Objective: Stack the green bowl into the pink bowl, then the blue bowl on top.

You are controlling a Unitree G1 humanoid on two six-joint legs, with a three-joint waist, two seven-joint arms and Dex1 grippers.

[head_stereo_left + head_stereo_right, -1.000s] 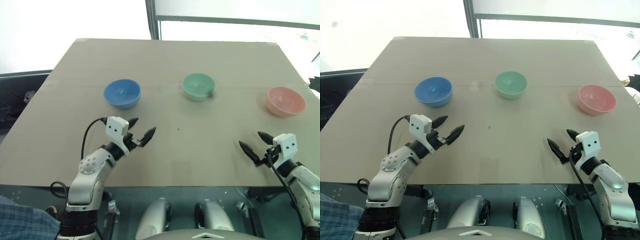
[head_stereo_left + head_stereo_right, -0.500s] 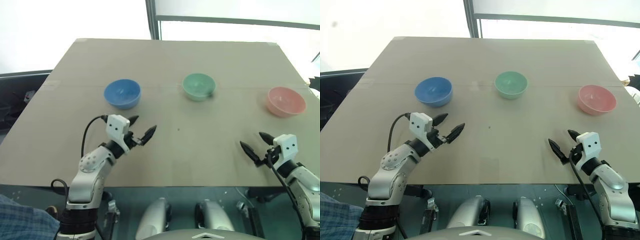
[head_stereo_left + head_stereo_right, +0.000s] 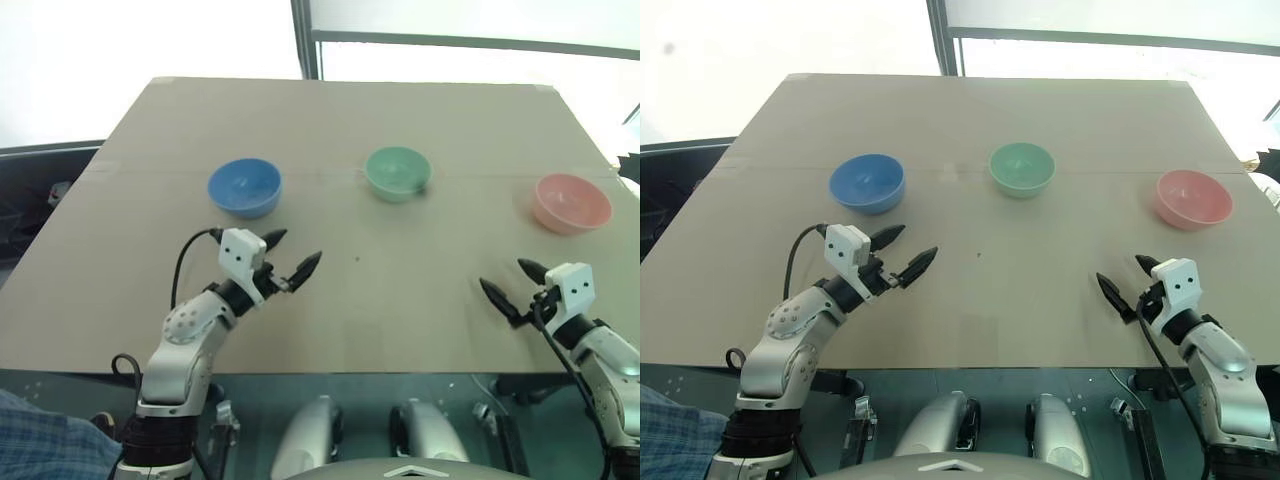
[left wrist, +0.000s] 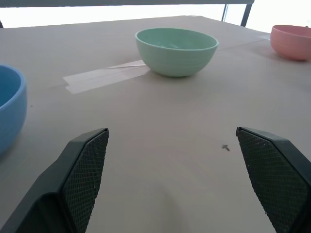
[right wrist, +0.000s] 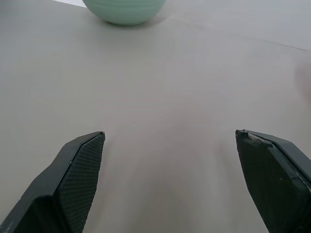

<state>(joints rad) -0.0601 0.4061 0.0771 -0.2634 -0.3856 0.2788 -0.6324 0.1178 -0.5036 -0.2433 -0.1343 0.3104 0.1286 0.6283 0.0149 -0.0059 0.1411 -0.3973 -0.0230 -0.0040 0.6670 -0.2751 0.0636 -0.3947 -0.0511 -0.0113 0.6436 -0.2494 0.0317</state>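
Three bowls stand apart in a row across the brown table [image 3: 340, 130]: the blue bowl [image 3: 244, 187] on the left, the green bowl [image 3: 397, 172] in the middle, the pink bowl [image 3: 570, 202] on the right. My left gripper [image 3: 292, 254] hovers open and empty just in front of the blue bowl, pointing toward the green bowl [image 4: 176, 50]. My right gripper [image 3: 513, 287] is open and empty near the table's front right, in front of the pink bowl.
A strip of clear tape [image 4: 104, 77] lies flat on the table between the blue and green bowls. The table's front edge runs just behind both grippers. A window frame [image 3: 305, 40] rises beyond the far edge.
My left gripper has edged slightly to the right and up. The right gripper and all three bowls stay where they were.
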